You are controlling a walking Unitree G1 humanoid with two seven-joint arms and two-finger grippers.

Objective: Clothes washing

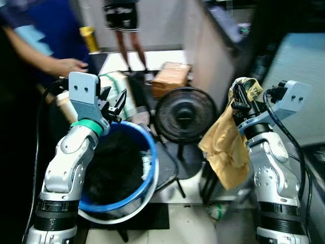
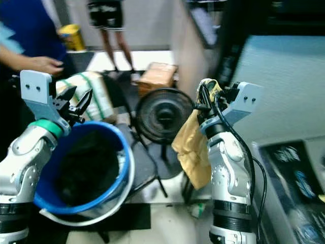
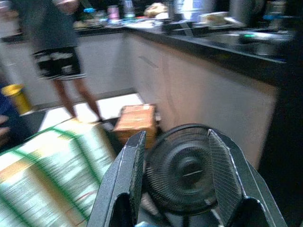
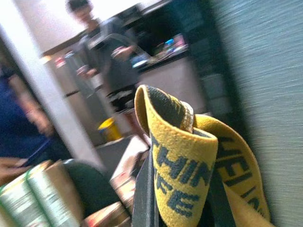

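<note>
Yellow garment (image 1: 227, 145) is clamped by right gripper (image 1: 239, 104), centre right; left gripper (image 1: 116, 105) is spread above blue basket (image 1: 150, 152).

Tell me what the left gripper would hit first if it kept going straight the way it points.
Probably the black floor fan: it sits framed between the open left gripper jaws. How far ahead is unclear.
</note>
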